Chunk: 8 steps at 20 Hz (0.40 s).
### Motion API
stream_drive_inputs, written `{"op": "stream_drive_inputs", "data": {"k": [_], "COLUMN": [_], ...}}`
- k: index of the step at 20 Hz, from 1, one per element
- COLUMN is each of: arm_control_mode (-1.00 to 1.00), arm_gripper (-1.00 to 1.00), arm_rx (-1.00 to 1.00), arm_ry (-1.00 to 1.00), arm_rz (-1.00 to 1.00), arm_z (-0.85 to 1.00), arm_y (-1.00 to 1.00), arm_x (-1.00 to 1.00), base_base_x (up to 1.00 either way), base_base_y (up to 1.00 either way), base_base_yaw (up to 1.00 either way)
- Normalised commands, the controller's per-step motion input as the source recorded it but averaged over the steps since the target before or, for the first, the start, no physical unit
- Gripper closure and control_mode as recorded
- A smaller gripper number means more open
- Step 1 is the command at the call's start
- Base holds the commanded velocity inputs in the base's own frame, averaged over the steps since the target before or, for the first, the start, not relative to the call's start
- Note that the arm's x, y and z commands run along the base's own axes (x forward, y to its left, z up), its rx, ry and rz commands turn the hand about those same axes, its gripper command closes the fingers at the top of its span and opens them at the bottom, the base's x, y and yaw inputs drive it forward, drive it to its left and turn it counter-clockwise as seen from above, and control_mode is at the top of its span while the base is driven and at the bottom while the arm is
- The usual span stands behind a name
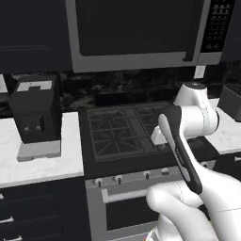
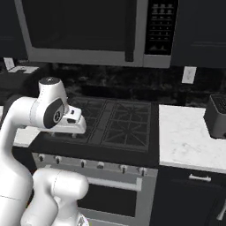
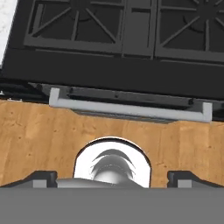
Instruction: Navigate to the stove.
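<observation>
- Claw (image 3: 112,177): fingertips (image 3: 41,177) set wide apart at the bottom of the hand view, holding nothing, above wood floor (image 3: 39,140).
- Stove (image 1: 124,129): directly ahead of the base, black grates, knob row, bar handle (image 3: 129,109).
- Microwave (image 2: 88,31): mounted above the stove.
- Desk (image 2: 187,137): white, flanking the stove on both sides.
- Coffee machine (image 1: 34,110): on the left desk.
</observation>
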Motion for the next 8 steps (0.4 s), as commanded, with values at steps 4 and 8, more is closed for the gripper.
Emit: {"op": "stream_drive_inputs", "data": {"k": [4,8], "arm_control_mode": [1.00,1.00], "arm_gripper": [-1.00,-1.00], "arm_rx": [0.00,0.00], "arm_ry": [0.00,0.00], "arm_rz": [0.00,0.00], "arm_z": [0.00,0.00], "arm_y": [0.00,0.00], "arm_x": [0.00,0.00], "base_base_x": [0.62,0.66], "base_base_y": [0.02,-0.01], "base_base_yaw": [-0.21,-0.01]}}
